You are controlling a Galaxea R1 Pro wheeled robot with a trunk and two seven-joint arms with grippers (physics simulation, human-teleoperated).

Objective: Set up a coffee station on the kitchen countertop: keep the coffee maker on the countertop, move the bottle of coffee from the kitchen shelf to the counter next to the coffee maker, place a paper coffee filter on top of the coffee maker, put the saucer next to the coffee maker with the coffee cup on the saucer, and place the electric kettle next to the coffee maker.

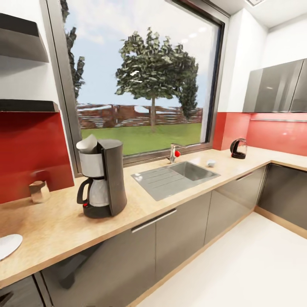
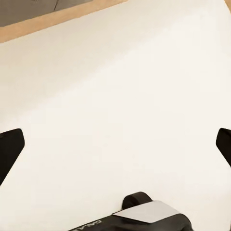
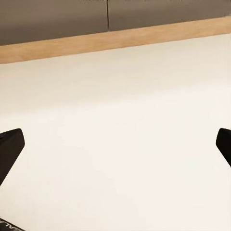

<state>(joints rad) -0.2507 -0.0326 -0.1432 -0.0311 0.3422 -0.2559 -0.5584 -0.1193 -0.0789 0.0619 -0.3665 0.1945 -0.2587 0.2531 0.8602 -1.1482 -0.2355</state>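
Right tool (image 3: 115, 144) spread wide over pale floor (image 3: 120, 120); grey cabinet fronts (image 3: 53, 19) beyond.

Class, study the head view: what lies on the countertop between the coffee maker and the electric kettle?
Between the coffee maker and the electric kettle lie the inset steel sink, its tap and a small white cup, seen in the head view.

Countertop (image 1: 179, 194) w/ coffee maker (image 1: 102, 179), kettle (image 1: 238, 149), saucer (image 1: 7, 245)

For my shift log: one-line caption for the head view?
Tall black drip coffee maker topped with white paper filter on light wood countertop; rounded dark kettle far beyond steel sink.
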